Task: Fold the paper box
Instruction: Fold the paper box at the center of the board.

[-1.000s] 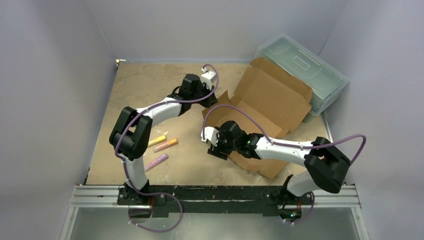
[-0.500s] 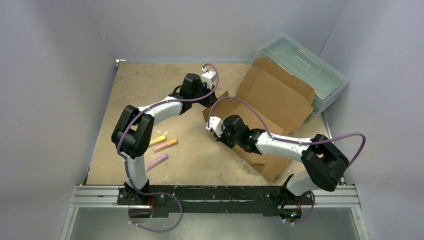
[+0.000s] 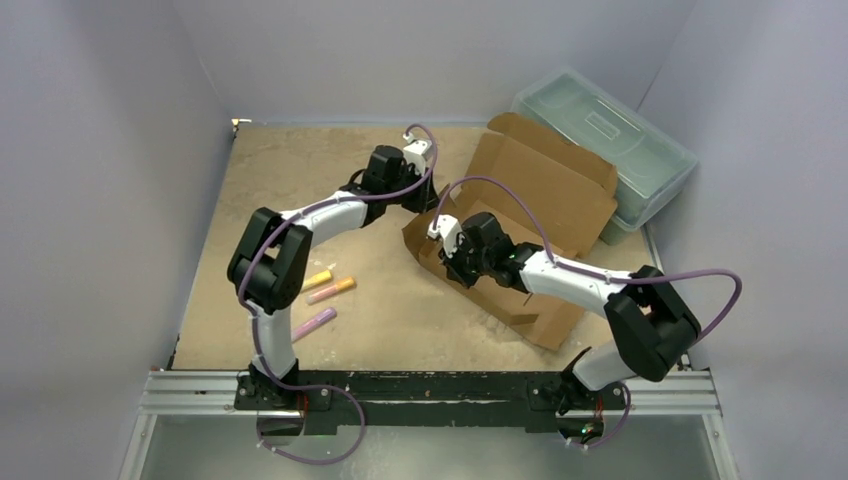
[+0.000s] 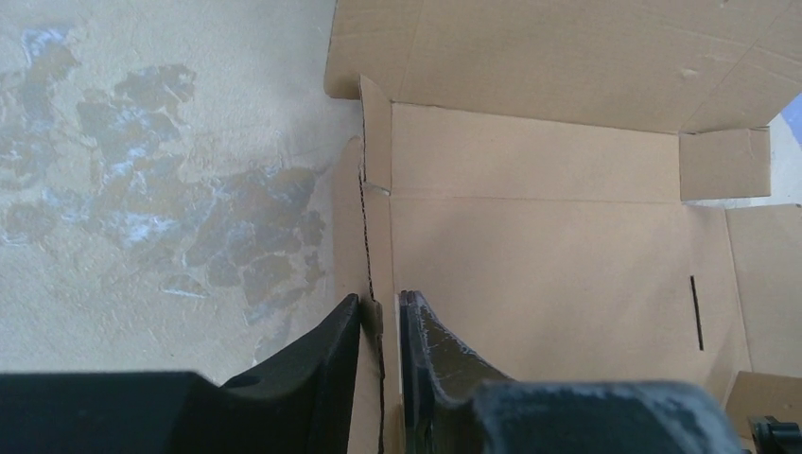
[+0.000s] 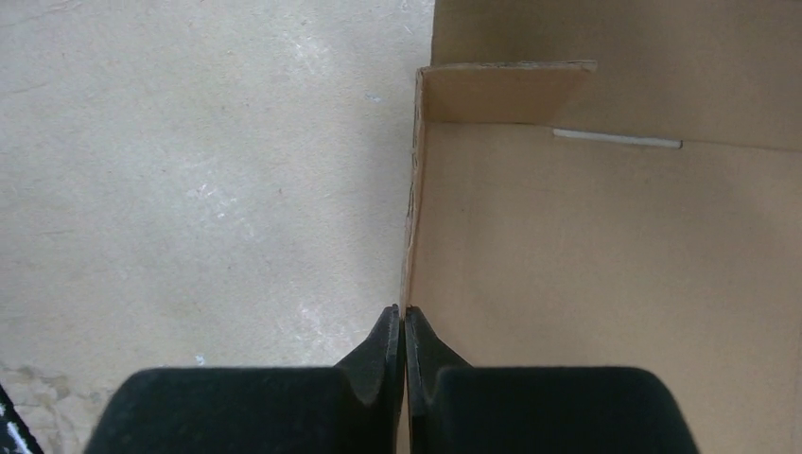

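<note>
The paper box (image 3: 540, 200) is a brown cardboard sheet, partly folded, lying right of centre with its lid flap raised at the back. My left gripper (image 3: 418, 197) is at the box's far left corner. In the left wrist view its jaws (image 4: 380, 307) stand a little apart, astride the upright side wall of the box (image 4: 549, 255). My right gripper (image 3: 455, 265) is at the box's near left wall. In the right wrist view it (image 5: 405, 312) is pinched shut on the thin top edge of that wall (image 5: 413, 189), with the box floor (image 5: 605, 255) to the right.
A translucent grey-green plastic toolbox (image 3: 605, 140) stands behind the box at the back right. Yellow (image 3: 315, 278), orange (image 3: 332, 290) and purple (image 3: 313, 323) markers lie on the table left of centre. Enclosure walls close in on three sides.
My right gripper moved away from me onto the box's left wall and shut on its edge. The left jaws loosened slightly around the far corner wall. The lid flap shifted a little to the left.
</note>
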Controlling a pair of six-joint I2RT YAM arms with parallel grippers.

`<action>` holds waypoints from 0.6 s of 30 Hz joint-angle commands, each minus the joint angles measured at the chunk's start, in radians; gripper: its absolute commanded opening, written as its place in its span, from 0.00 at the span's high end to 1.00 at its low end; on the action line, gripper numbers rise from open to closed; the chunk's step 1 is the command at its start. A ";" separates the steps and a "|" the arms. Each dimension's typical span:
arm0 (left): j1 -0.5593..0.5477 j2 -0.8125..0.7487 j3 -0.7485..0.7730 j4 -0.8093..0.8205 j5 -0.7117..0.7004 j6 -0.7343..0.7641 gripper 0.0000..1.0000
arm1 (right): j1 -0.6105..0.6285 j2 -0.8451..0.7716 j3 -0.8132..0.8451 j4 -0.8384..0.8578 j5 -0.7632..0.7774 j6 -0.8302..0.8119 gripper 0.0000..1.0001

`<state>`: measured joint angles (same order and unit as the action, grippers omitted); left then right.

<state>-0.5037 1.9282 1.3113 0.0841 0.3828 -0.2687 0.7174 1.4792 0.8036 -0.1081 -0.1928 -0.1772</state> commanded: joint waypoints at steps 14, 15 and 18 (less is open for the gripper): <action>0.115 -0.175 -0.174 0.168 0.063 -0.191 0.50 | -0.072 0.052 0.091 -0.081 -0.103 -0.001 1.00; 0.124 -0.191 -0.190 0.170 0.058 -0.191 0.49 | -0.075 0.052 0.092 -0.082 -0.105 -0.002 1.00; 0.143 -0.258 -0.261 0.184 -0.010 -0.180 0.46 | -0.082 0.052 0.091 -0.082 -0.109 -0.002 1.00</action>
<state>-0.3855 1.7874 1.1183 0.1890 0.4156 -0.4305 0.6483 1.5326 0.8600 -0.1707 -0.2840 -0.1650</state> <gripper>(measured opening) 0.521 0.008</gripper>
